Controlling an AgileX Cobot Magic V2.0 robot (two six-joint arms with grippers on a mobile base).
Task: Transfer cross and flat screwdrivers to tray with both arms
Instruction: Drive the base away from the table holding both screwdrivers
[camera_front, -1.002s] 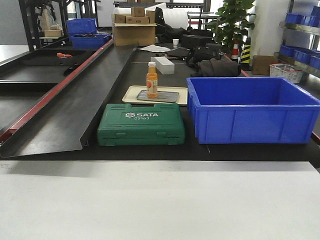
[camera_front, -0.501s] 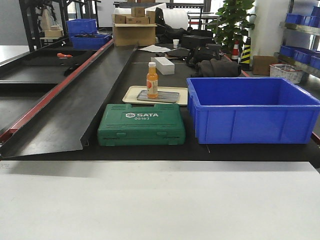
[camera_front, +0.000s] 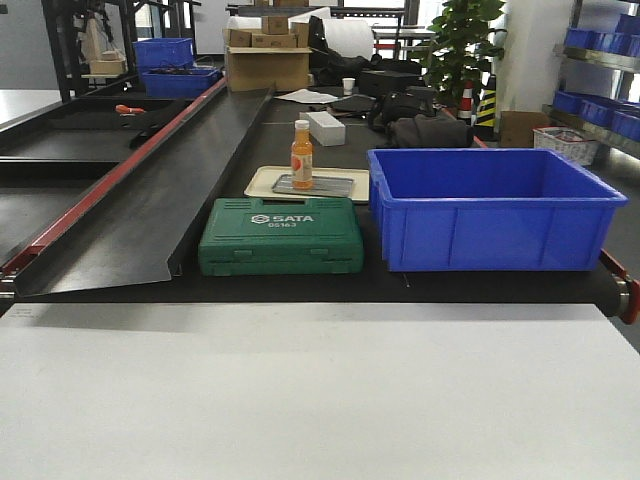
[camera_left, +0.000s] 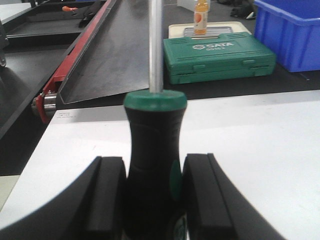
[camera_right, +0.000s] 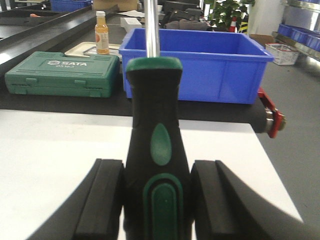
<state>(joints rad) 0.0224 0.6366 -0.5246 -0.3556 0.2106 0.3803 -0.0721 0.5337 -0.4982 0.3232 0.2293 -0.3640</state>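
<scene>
In the left wrist view my left gripper is shut on a screwdriver with a black-and-green handle, held over the white table. Its shaft runs up out of the frame. My right gripper is shut on a second screwdriver, its shaft also leaving the frame at the top. Both tips are out of view, so I cannot tell cross from flat. The grey metal tray lies on a cream tray beyond the green case. Neither gripper shows in the front view.
A green SATA tool case sits at the near edge of the black belt, with a deep blue bin to its right. An orange bottle stands on the grey tray. A black sloped chute runs along the left.
The front view has shifted: the case, bin and trays now sit slightly left and higher, and the belt's right end has come into view. Nothing on the belt has moved.
</scene>
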